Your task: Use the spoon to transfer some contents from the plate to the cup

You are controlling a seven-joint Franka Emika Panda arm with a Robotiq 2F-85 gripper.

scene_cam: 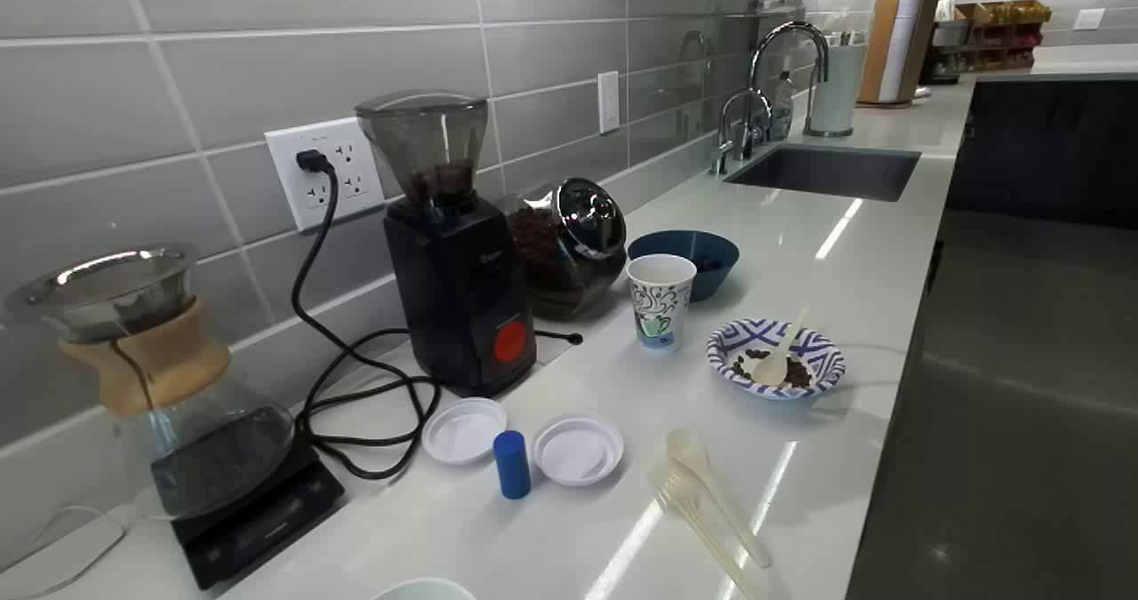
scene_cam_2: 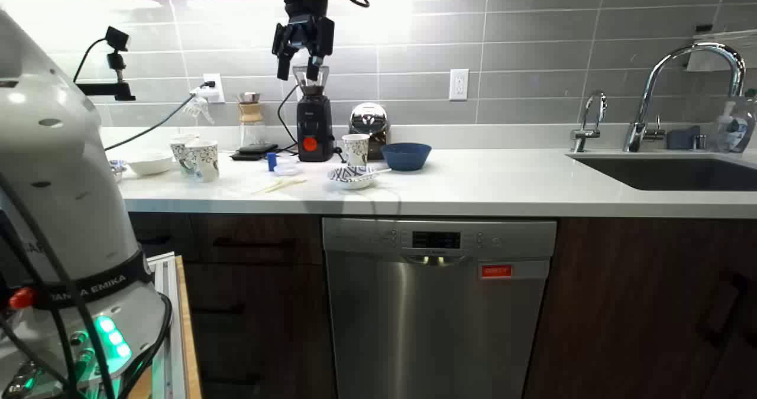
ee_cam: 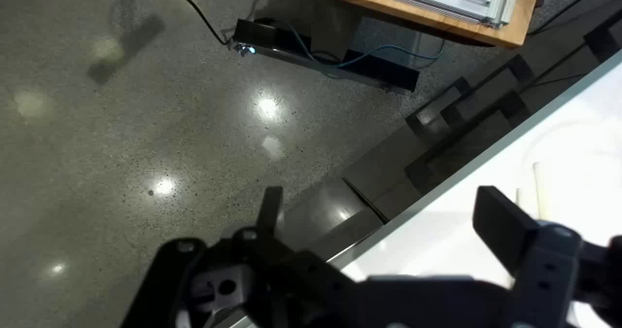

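Observation:
The round shallow plate (scene_cam: 823, 357) with a blue-and-white pattern stands on the counter in both exterior views (scene_cam_2: 343, 177). Small dark brown contents (scene_cam: 798, 374) lie in it. A pale spoon (scene_cam: 772, 369) rests in the plate, its bowl among the bits and its handle over the rim; it also shows in an exterior view (scene_cam_2: 378, 172). The white tapered cup (scene_cam: 660, 302) stands upright beside the plate, also seen in an exterior view (scene_cam_2: 355, 149). My gripper (scene_cam_2: 300, 74) is open and empty, high above the counter. In the wrist view its fingers (ee_cam: 376, 194) are wide apart; plate and cup are out of that view.
A dark blue bowl (scene_cam: 685, 253), a jar (scene_cam: 569, 249) and a black grinder (scene_cam: 462, 298) stand behind the cup. White lids (scene_cam: 579, 449), a blue cylinder (scene_cam: 512, 465) and loose cutlery (scene_cam: 711, 493) lie nearby. More cups (scene_cam_2: 202, 159) stand near the arm. A sink (scene_cam_2: 698, 174) is farther along.

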